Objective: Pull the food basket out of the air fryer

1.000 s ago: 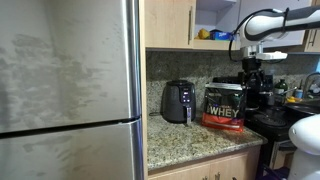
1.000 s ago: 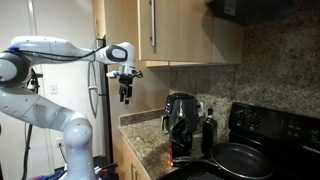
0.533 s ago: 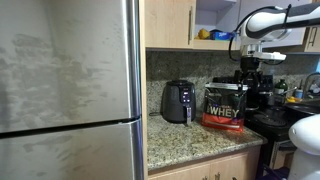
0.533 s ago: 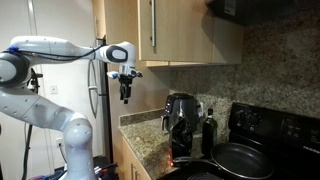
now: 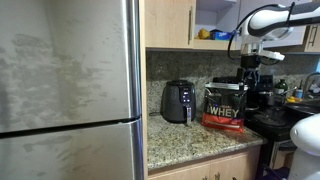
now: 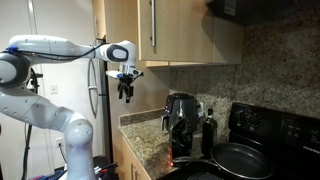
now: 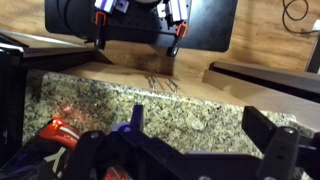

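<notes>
Our gripper (image 6: 126, 95), fingers apart, has only twisted slightly, still high above the bench (image 6: 143, 125) edge; the food basket (image 5: 183, 112) remains unreached.

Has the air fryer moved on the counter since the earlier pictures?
No. The air fryer stands in the same place as before, beside the WHEY bag.
</notes>
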Robot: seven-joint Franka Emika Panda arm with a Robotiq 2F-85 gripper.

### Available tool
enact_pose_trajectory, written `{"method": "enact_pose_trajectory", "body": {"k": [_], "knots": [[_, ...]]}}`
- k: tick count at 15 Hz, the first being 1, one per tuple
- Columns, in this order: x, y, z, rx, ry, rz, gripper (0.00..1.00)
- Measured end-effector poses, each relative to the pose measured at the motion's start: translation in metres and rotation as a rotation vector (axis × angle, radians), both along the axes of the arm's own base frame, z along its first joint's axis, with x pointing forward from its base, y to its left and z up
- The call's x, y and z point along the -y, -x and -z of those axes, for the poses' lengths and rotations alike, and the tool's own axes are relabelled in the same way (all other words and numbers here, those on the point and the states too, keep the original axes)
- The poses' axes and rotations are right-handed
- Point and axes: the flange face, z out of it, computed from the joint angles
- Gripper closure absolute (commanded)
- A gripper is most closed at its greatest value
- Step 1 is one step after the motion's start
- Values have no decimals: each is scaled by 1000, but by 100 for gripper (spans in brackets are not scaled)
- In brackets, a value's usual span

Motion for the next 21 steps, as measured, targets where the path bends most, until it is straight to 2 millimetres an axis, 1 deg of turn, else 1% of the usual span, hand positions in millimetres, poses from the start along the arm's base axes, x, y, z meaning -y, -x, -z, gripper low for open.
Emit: {"method": "enact_pose_trajectory", "body": {"k": [5, 8, 13, 15, 18, 20, 21], "knots": [[1, -31, -12, 313, -17, 41, 0], [0, -43, -15, 471, -22, 28, 0], [0, -41, -13, 477, -21, 25, 0], [-2, -38, -11, 436, -38, -6, 0], [-6, -37, -11, 437, -96, -67, 0], [-6, -40, -15, 478, -114, -77, 0], [-6, -44, -20, 529, -115, -74, 0]]}}
